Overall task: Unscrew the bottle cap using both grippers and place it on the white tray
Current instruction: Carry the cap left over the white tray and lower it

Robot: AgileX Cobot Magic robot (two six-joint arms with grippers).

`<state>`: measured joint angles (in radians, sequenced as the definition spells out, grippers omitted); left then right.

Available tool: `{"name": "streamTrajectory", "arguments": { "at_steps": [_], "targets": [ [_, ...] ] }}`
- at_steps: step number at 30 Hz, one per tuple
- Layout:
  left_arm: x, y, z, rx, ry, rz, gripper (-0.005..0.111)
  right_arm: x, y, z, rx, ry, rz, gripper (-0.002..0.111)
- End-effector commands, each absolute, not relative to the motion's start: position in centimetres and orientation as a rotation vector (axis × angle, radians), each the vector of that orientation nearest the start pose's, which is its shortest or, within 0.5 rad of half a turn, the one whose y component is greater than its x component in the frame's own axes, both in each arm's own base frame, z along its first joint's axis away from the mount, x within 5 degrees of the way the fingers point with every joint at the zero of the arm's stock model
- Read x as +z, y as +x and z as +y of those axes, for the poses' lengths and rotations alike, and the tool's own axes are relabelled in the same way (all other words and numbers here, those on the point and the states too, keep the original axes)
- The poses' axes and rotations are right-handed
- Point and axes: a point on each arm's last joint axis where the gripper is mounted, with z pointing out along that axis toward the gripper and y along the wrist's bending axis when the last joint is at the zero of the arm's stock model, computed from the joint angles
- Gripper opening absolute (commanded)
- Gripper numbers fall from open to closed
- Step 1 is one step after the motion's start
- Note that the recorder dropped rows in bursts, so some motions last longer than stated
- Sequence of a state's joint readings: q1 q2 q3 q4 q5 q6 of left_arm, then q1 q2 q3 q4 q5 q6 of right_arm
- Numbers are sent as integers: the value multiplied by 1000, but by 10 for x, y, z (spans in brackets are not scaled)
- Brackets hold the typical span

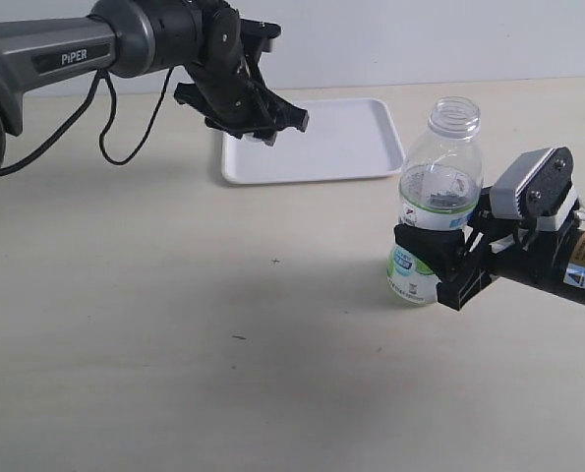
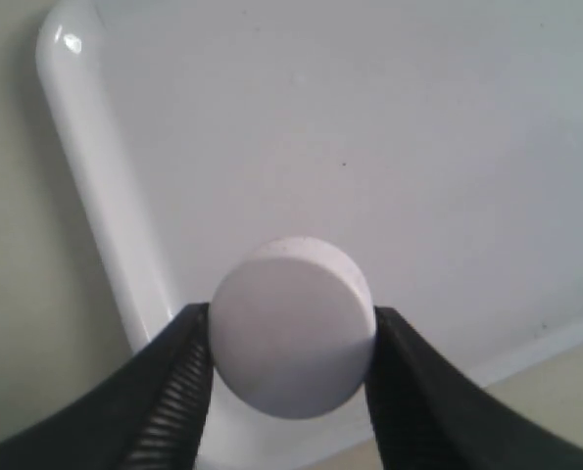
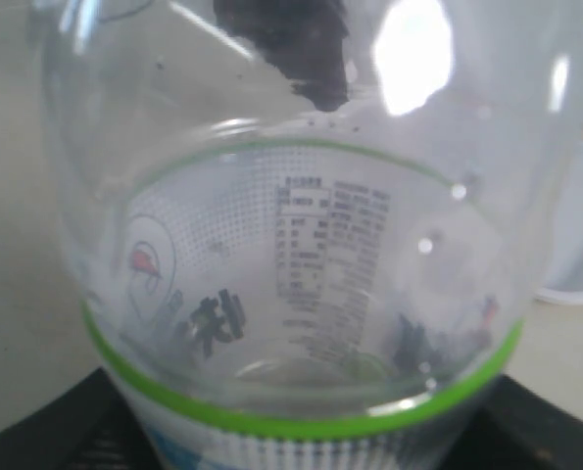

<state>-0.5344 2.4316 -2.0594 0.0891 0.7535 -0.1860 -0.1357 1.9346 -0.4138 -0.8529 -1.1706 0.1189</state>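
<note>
Exterior view: the bottle (image 1: 439, 172) stands upright on the counter (image 1: 174, 324), well in front of the white tray (image 1: 351, 147), its threaded neck bare. The right end effector (image 1: 433, 248) is clamped around the bottle's labelled middle. The left end effector (image 1: 263, 133) hangs above the tray's near-left corner.

Left wrist view: the bottle cap (image 2: 293, 328) sits pinched between the two black ribbed fingers (image 2: 173, 392), flat top toward the camera. The left end effector is closed on it. The cap is above the tray, just inside a rounded corner; it does not touch the tray.

Right wrist view: the clear bottle fills the picture, its green-edged label and printed text showing through the plastic. Dark fingers (image 3: 66, 431) press against both sides.
</note>
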Motion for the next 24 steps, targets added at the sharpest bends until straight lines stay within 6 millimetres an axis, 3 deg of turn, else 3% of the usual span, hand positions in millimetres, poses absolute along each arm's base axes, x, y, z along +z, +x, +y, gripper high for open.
{"name": "streamTrajectory", "arguments": {
  "at_steps": [1, 11, 24],
  "targets": [
    [149, 466, -267, -173, 505, 2512, 0, 104, 260, 28, 478, -613, 1761, 0],
    [120, 468, -268, -155, 536, 2541, 0, 104, 260, 28, 478, -613, 1761, 0],
    [114, 467, -267, -140, 560, 2562, 1, 104, 260, 28, 490, -598, 1767, 0]
  ]
}}
